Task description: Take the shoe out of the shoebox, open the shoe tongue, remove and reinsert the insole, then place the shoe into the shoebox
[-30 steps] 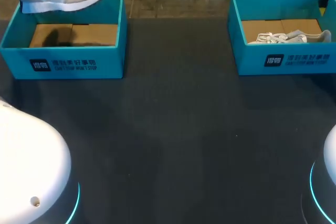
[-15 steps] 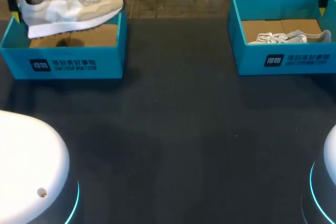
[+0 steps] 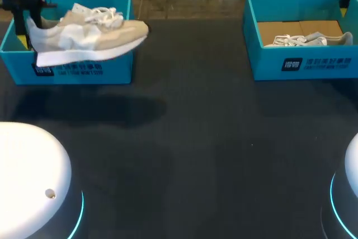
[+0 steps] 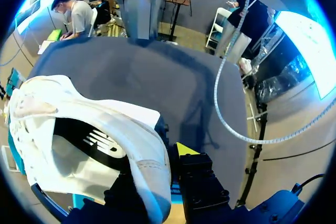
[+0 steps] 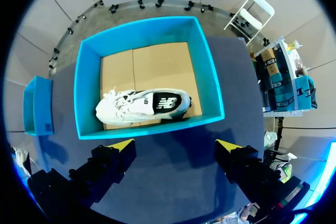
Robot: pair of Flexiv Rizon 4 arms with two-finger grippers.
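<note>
Lifted shoe (image 3: 89, 34) hangs by its heel at the front of the left shoebox (image 3: 114, 74).
Over the bench (image 3: 196, 138), your left jaws pinch the heel collar, toe jutting free; your right jaws hang spread above the right shoebox (image 3: 263, 62). Judge the shoe light, soft above and stiff in the sole: hold the firm heel, not the loose laces (image 3: 106, 15).

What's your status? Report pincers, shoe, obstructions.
Left pincer shut on shoe at heel. Shoe aloft over left shoebox front wall. Right pincer open above second shoe. No obstruction seen.
</note>
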